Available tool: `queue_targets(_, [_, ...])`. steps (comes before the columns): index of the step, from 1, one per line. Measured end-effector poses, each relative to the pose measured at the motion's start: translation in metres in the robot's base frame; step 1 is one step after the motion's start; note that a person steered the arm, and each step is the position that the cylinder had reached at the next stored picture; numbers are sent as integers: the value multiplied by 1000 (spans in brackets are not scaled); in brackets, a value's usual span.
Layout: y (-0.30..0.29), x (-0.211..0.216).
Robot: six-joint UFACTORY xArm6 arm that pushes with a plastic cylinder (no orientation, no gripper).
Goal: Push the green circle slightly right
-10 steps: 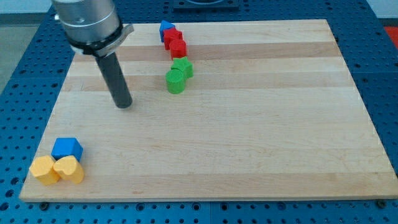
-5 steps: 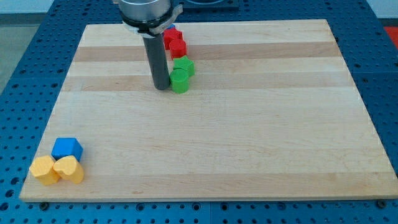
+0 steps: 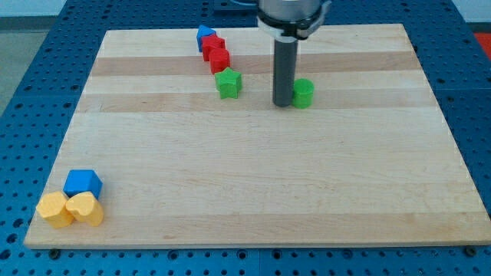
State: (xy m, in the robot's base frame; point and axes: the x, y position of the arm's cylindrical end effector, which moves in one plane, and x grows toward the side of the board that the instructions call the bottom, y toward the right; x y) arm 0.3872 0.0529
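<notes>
While my tip (image 3: pixel 283 103) touches the green circle (image 3: pixel 304 93), the green star (image 3: pixel 228 83) sits apart.

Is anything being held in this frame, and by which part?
Nothing is held. My tip only sits against the left side of the green circle block on the wooden board.

The board (image 3: pixel 253 176) is pale wood in lengthwise strips, smooth with a soft satin sheen. The green circle (image 3: pixel 304 93) and green star (image 3: pixel 228 83) look like matt moulded plastic. My tip (image 3: pixel 283 103) ends a dark, dull rod at 9 o'clock of the circle. The surrounding blue table (image 3: pixel 23 92) looks like perforated painted metal.
</notes>
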Motion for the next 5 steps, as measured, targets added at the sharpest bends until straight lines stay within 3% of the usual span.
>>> queue_targets(5, [53,-7])
